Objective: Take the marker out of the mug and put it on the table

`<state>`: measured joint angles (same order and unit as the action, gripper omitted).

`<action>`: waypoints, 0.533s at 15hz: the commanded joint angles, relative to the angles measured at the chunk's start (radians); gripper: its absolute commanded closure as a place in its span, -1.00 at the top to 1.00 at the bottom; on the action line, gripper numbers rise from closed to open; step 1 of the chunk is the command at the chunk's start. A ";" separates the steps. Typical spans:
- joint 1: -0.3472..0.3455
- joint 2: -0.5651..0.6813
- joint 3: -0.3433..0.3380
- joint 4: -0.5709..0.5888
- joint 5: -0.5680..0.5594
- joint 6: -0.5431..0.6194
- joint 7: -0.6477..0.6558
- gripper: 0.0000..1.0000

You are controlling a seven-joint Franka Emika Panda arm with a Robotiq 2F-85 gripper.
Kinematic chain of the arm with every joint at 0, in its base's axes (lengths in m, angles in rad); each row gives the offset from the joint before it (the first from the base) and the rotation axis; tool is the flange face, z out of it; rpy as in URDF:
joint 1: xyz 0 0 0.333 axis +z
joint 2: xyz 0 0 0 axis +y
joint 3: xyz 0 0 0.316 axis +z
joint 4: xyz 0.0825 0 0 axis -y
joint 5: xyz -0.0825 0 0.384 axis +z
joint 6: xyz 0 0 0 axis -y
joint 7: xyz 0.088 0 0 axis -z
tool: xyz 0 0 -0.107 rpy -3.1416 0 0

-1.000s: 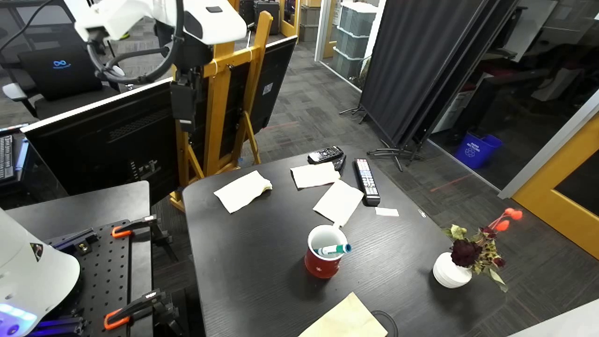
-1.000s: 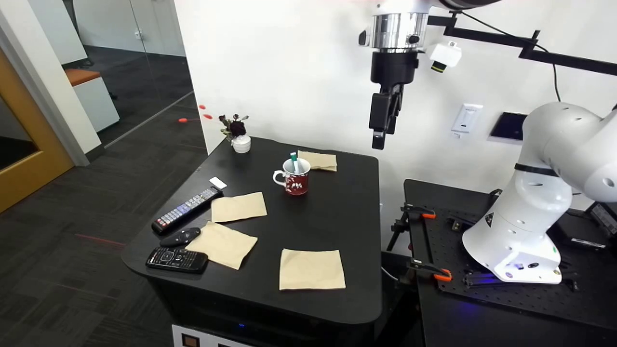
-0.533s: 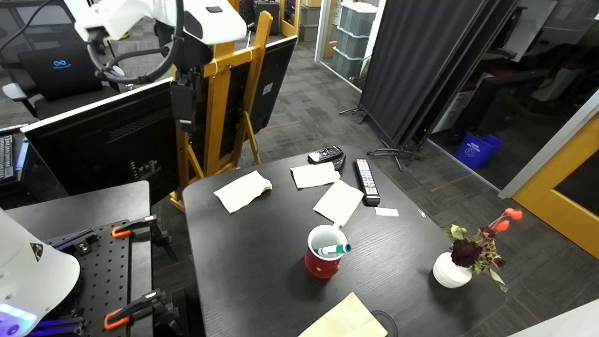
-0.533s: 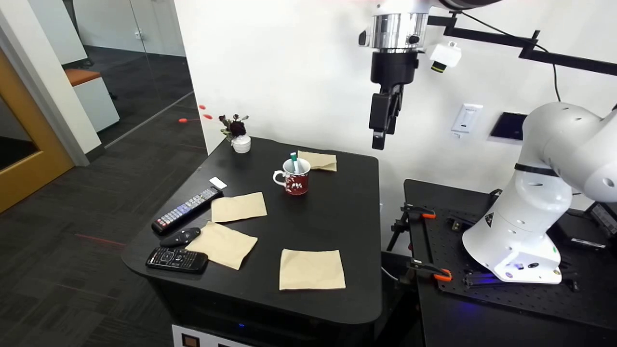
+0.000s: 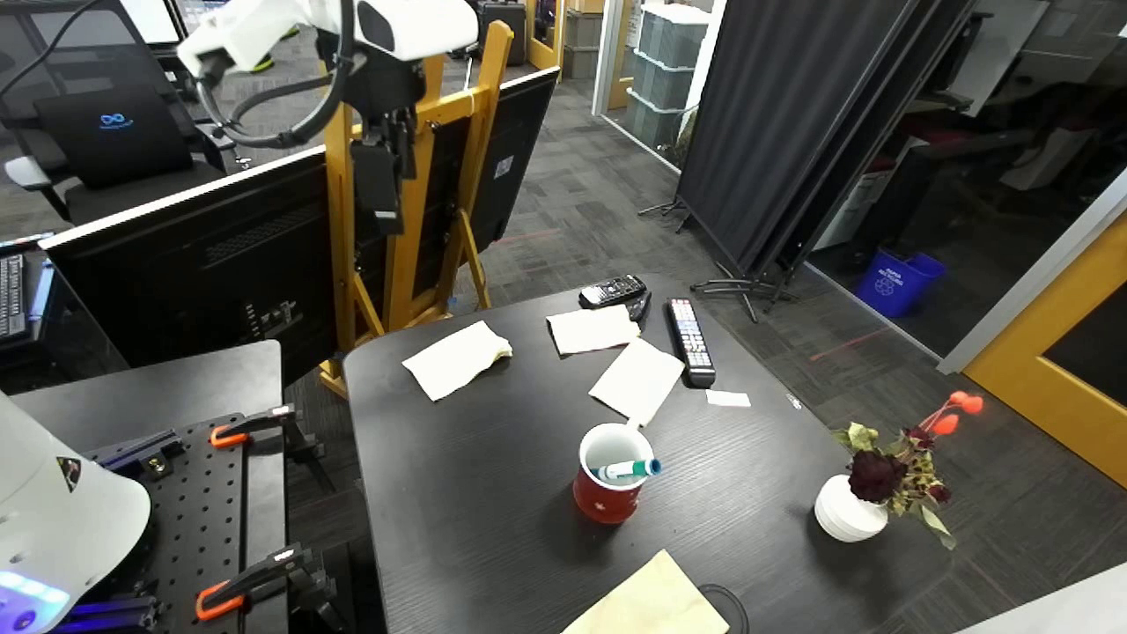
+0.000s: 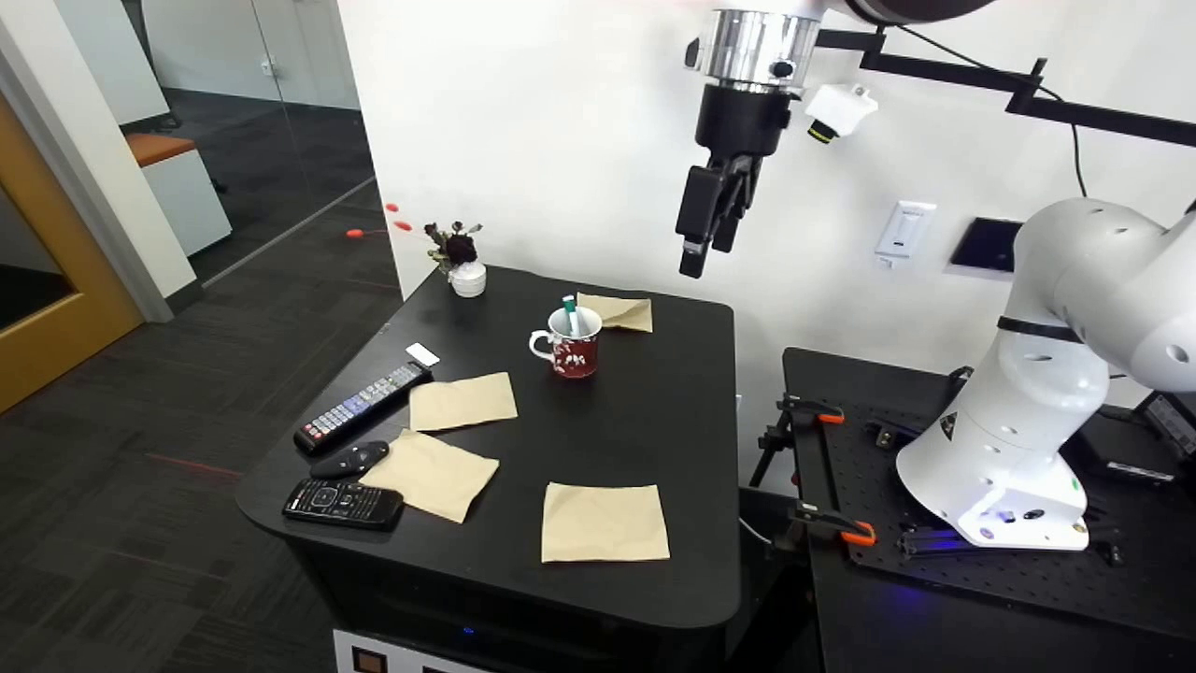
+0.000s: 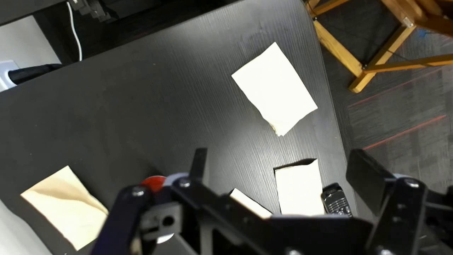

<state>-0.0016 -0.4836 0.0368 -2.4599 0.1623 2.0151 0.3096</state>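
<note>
Find the marker (image 5: 627,470) leaning inside the mug (image 5: 607,500), with its teal end above the rim, low and just right of centre in an exterior view. See the mug upright on the dark tabletop (image 5: 475,511). Catch only a red sliver of it in the wrist view, lower left of centre, largely hidden.

See the fingers (image 7: 366,175) spread wide in the wrist view, just left of the middle and at the right, holding nothing, with tabletop and paper (image 7: 299,189) visible between. In both exterior views, see them pointing down at a tilt, well above the tabletop, in the upper part of the frame.

Make out four pieces of paper on the tabletop. In an exterior view, spot a long remote (image 6: 363,408) at left, just beside paper, with a shorter remote (image 6: 344,505) lower down. At upper left, see dark flowers (image 6: 459,248) in a white pot (image 6: 468,280).
</note>
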 commanded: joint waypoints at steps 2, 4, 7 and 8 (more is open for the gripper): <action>-0.047 0.059 0.014 0.019 -0.044 0.080 0.045 1.00; -0.069 0.083 0.009 0.019 -0.074 0.114 0.057 1.00; -0.105 0.121 -0.004 0.015 -0.106 0.174 0.090 1.00; -0.117 0.134 -0.009 0.014 -0.115 0.194 0.103 1.00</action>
<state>-0.0830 -0.3958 0.0332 -2.4596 0.0791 2.1605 0.3627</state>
